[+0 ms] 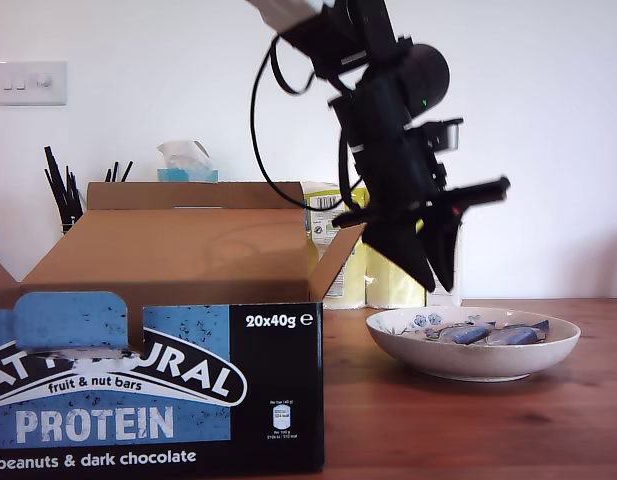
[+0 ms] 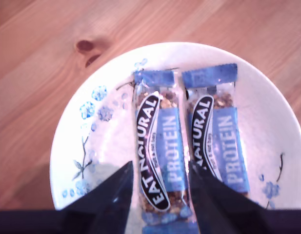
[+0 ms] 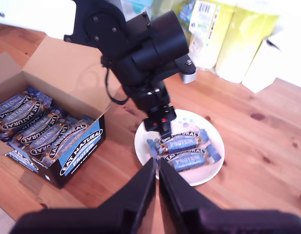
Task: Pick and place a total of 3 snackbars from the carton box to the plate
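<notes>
Speckled off-white ceramic, the plate [image 2: 99, 146] holds two snackbars side by side: the first snackbar [image 2: 157, 146] lies between the spread jaws of my first gripper [image 2: 157, 195], the second snackbar [image 2: 216, 141] just beside it. Those jaws stand open and empty above the plate, gripping nothing. My second gripper [image 3: 157, 168] hangs well above the table with its jaws pressed together, nothing between them. A third bar is left, I judge, so the empty gripper should rise straight off the plate, clear the flap, and come down along one bar's length in the carton box [image 3: 43, 131], pinching it across its narrow width. In the exterior view the box wall hides its bars and the plate rim hides most of both wrappers. How many bars remain in the box cannot be counted.
</notes>
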Tool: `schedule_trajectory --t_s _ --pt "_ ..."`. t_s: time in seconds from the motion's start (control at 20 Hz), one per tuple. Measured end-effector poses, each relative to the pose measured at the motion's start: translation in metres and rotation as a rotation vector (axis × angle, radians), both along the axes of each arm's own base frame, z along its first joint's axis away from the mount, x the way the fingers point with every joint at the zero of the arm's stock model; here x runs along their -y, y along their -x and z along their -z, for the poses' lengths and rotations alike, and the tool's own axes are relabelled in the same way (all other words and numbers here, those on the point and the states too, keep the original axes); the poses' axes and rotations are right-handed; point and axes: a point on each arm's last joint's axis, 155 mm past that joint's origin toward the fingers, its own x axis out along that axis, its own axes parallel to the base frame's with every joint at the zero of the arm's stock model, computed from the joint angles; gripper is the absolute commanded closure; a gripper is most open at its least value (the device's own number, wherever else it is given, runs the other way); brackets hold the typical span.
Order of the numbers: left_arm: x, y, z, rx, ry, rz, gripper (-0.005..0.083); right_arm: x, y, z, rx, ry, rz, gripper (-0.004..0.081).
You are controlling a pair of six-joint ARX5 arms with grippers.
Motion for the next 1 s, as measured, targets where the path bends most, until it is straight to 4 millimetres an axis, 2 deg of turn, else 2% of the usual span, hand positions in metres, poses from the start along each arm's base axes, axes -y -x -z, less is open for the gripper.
schedule_trajectory --t_s 0.1,0.25,0.35,0.4,0.45,0.5,0.75,0.8,0.9,1.0 --pt "-0.007 0.005 -0.034 0.025 0.021 -0.001 0.0797 0.000 0.000 0.000 0.002 0.000 -0.001 0.0783" --pt "-0.020 0.008 -0.111 0.147 0.087 -0.025 0.0797 -0.001 -0.001 0.000 -0.001 0.004 -0.002 0.0783" --pt "-0.025 0.013 -0.145 0.192 0.133 -0.024 0.0797 -0.001 -0.002 0.001 -0.004 0.006 -0.001 0.0783" --pt "-0.027 0.015 -0.156 0.206 0.147 -0.023 0.0797 -0.002 -0.003 0.000 -0.001 0.005 -0.002 0.0783" --pt "-0.028 0.017 -0.158 0.214 0.156 -0.022 0.0797 -0.002 -0.004 -0.001 0.003 0.003 -0.001 0.0783" --pt "-0.032 0.020 -0.150 0.205 0.145 -0.022 0.0797 -0.002 -0.004 -0.002 0.008 0.000 -0.002 0.0783" --pt "-0.065 0.049 -0.066 0.117 0.049 -0.024 0.0797 -0.005 -0.007 -0.009 0.036 -0.017 -0.004 0.0783" --pt "-0.076 0.056 -0.059 0.106 0.045 -0.037 0.0797 -0.006 -0.006 -0.009 0.037 -0.015 -0.016 0.0783" --pt "-0.100 0.069 -0.065 0.104 0.071 -0.081 0.0797 -0.016 0.000 -0.009 0.041 -0.006 -0.089 0.0783" --pt "-0.120 0.076 -0.086 0.135 0.123 -0.127 0.0797 -0.030 0.010 -0.010 0.025 -0.040 -0.177 0.0783"
